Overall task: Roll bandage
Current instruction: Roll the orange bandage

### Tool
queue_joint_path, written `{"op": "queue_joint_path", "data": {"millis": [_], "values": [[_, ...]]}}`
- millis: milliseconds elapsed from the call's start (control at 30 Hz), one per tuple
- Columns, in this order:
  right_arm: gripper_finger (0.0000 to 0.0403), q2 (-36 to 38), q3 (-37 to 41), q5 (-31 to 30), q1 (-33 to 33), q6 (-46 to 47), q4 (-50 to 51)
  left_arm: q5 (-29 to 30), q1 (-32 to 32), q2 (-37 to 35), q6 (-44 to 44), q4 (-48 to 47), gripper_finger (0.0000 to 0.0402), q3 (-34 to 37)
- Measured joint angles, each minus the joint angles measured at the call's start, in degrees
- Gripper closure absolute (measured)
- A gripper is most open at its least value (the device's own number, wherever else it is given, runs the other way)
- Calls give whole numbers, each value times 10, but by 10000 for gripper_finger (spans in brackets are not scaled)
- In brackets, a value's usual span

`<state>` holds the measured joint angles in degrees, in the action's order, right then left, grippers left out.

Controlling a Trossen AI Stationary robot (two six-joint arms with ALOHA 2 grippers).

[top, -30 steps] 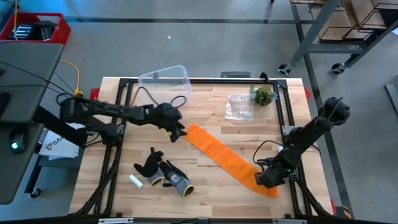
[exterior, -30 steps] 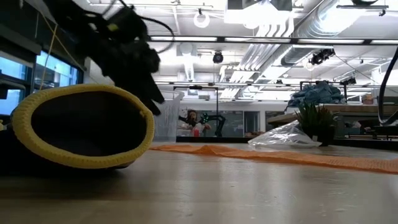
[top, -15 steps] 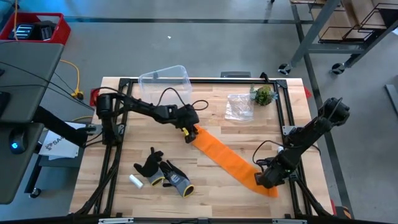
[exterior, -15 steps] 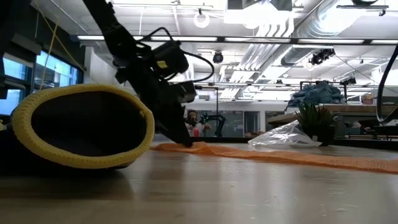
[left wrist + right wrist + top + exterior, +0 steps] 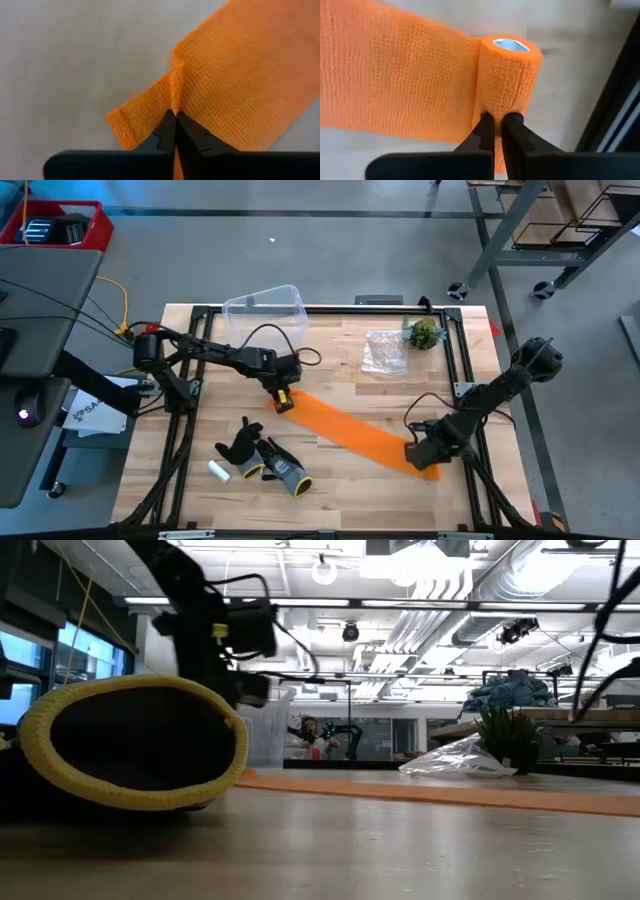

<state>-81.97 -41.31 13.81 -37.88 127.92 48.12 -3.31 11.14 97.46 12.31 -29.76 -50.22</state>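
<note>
The orange bandage (image 5: 345, 430) lies as a flat band slanting across the table, from its free end (image 5: 288, 400) at the left to a small roll (image 5: 509, 75) with a pale core at the right. My left gripper (image 5: 283, 402) points down on the free end and is shut on it. My right gripper (image 5: 420, 452) points down at the roll and is shut on it. In the low view the band (image 5: 430, 792) shows as a thin orange line, and a glove hides my left fingertips. My left gripper pinches a small raised ridge of cloth (image 5: 175, 97) between its two fingertips, just inside the bandage's free end. The fingers come from above, pointing down. The cloth around the ridge lies flat on the table. My right gripper pinches the outer wrap of the roll (image 5: 500, 107) between its two fingers, near the middle of the roll's length. It comes from above, pointing down. The roll lies on its side on the table, and the band runs off it flat.
Black-grey-yellow gloves (image 5: 265, 460) and a small white cylinder (image 5: 218, 471) lie near the front left. A clear plastic tub (image 5: 265, 305), a clear bag (image 5: 385, 350) and a small plant (image 5: 423, 333) stand along the far side. Black frame rails (image 5: 462, 370) edge the table.
My left gripper has come down onto the bandage's free end, tipped to point downward and shut on it. It then drew that end toward the table's left and near edge, so the band lies straighter. My right gripper has shifted the roll a little toward the table's far side.
</note>
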Motion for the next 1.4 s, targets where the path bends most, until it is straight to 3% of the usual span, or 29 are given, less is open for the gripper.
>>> {"op": "queue_joint_path", "data": {"millis": [367,467,633,967,1233,1400], "values": [[400,1,0,-97,151,-162,32,23,-1,-179,241,25,401,182],[398,-3,4,-159,192,-208,31,23,-9,-224,307,38,401,210],[399,-2,3,-169,259,-300,36,27,-27,-266,373,44,401,238],[402,3,-16,-154,297,-420,44,30,-60,-279,396,17,401,243],[402,7,-66,-217,298,-446,65,39,-50,-280,360,13,401,242],[400,7,-89,-225,300,-471,70,39,-44,-280,337,9,401,242]]}}
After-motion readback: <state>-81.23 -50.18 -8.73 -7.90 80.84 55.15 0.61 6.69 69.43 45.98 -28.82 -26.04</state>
